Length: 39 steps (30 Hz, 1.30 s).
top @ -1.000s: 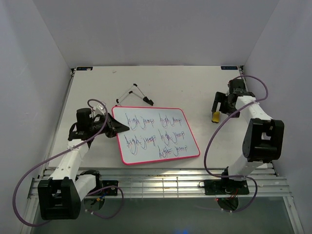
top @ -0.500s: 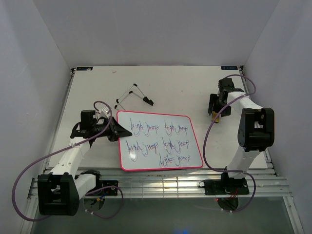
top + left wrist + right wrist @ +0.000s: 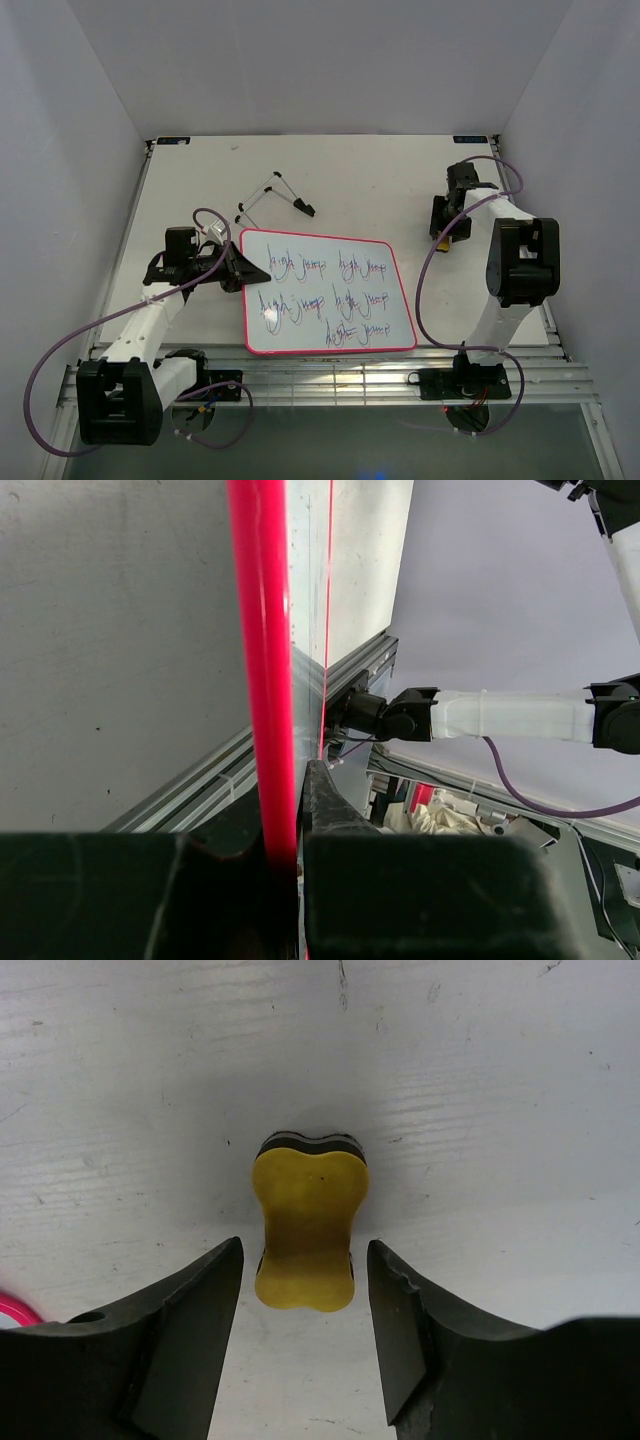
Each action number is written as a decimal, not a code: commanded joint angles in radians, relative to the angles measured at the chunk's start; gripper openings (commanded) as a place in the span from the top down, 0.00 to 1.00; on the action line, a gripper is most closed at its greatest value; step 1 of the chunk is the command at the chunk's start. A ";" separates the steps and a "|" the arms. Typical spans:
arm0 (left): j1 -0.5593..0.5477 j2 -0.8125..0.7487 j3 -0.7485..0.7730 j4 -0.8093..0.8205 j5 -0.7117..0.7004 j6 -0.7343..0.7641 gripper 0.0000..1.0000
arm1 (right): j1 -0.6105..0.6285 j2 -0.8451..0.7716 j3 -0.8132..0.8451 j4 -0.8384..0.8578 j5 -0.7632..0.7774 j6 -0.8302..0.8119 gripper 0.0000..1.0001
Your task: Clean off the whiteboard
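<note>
The whiteboard [image 3: 328, 293] is being held up over the table [image 3: 380, 170] towards its near edge, between the two arms, and it is carrying three rows of blue-purple writing inside a pink-red rim [image 3: 262, 660]. It is probably light, thin and stiff, with a glossy face that offers little friction. The rim is therefore the sensible place to take hold, since a pinch there marks nothing and steadies the panel. A board this light is likely to shift under a sideways wipe unless one edge is being held.

The left gripper [image 3: 240, 268] is supplying that hold. Its jaws are pinched tight on the board's left rim, which the left wrist view shows running straight out from between the fingers [image 3: 330, 810].

Beyond the board's far left corner, close to it, a black wire stand [image 3: 275, 195] is lying on the table.

To the right, well apart from the board, the right gripper [image 3: 305, 1260] is straddling a small yellow eraser [image 3: 308, 1222]. Its jaws are standing narrowly apart, with a sliver of table showing on each side, so nothing is yet being gripped. The eraser's waisted sides are facing the fingers and appear to suit such a pinch.
</note>
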 commanded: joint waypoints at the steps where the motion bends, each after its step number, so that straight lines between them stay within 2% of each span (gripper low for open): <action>1: -0.005 -0.027 0.022 -0.015 -0.095 0.101 1.00 | -0.002 0.002 0.005 0.040 0.017 -0.001 0.43; 7: -0.006 -0.027 0.017 -0.015 -0.094 0.113 1.00 | -0.002 0.013 0.002 0.043 0.008 -0.001 0.52; 17: -0.006 -0.031 0.012 -0.012 -0.086 0.119 1.00 | -0.004 0.028 -0.009 0.049 0.020 -0.001 0.51; 19: -0.006 -0.031 0.012 -0.011 -0.085 0.120 1.00 | -0.004 0.024 -0.012 0.056 0.017 -0.001 0.56; 25: -0.005 -0.030 0.011 -0.007 -0.078 0.122 1.00 | -0.004 0.008 -0.015 0.056 0.014 0.001 0.59; 28: -0.006 -0.027 0.011 -0.004 -0.075 0.122 1.00 | -0.002 -0.002 -0.018 0.062 0.003 0.001 0.65; 31: -0.005 -0.025 0.011 -0.003 -0.078 0.124 1.00 | 0.005 -0.033 -0.029 0.059 -0.032 0.003 0.67; 34: -0.005 -0.019 0.017 -0.001 -0.094 0.124 1.00 | 0.073 -0.106 -0.043 0.059 -0.092 -0.007 0.67; 37: -0.006 -0.009 0.031 0.002 -0.106 0.130 1.00 | 0.211 -0.208 -0.049 0.079 -0.222 -0.014 0.67; 39: -0.006 -0.002 0.037 0.000 -0.108 0.142 1.00 | 0.365 -0.248 -0.027 0.073 -0.292 -0.017 0.67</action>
